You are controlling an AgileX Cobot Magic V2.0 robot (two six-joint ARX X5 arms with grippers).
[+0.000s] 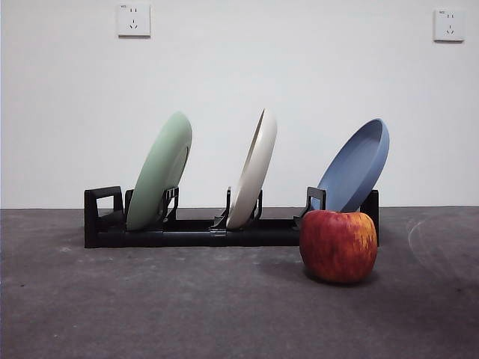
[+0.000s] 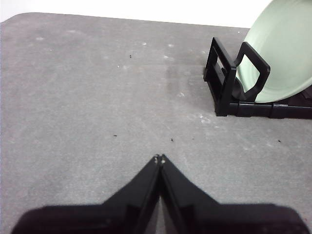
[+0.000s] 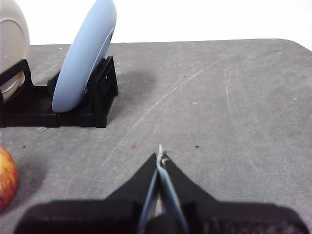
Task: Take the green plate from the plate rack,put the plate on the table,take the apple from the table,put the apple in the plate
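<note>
The green plate (image 1: pixel 159 171) stands tilted in the left slot of the black plate rack (image 1: pixel 187 232); it also shows in the left wrist view (image 2: pixel 285 53), next to the rack's loop end (image 2: pixel 229 73). The red apple (image 1: pixel 338 244) sits on the grey table (image 1: pixel 150 307) in front of the rack's right end; its edge shows in the right wrist view (image 3: pixel 6 178). My left gripper (image 2: pixel 159 158) is shut and empty, low over the table, apart from the rack. My right gripper (image 3: pixel 160 158) is shut and empty, beyond the rack's other end. Neither gripper shows in the front view.
A cream-white plate (image 1: pixel 253 170) stands in the rack's middle slot and a blue plate (image 1: pixel 355 166) leans in the right slot, just behind the apple. The blue plate (image 3: pixel 85 61) and cream plate (image 3: pixel 12 48) show in the right wrist view. A white wall stands behind the table.
</note>
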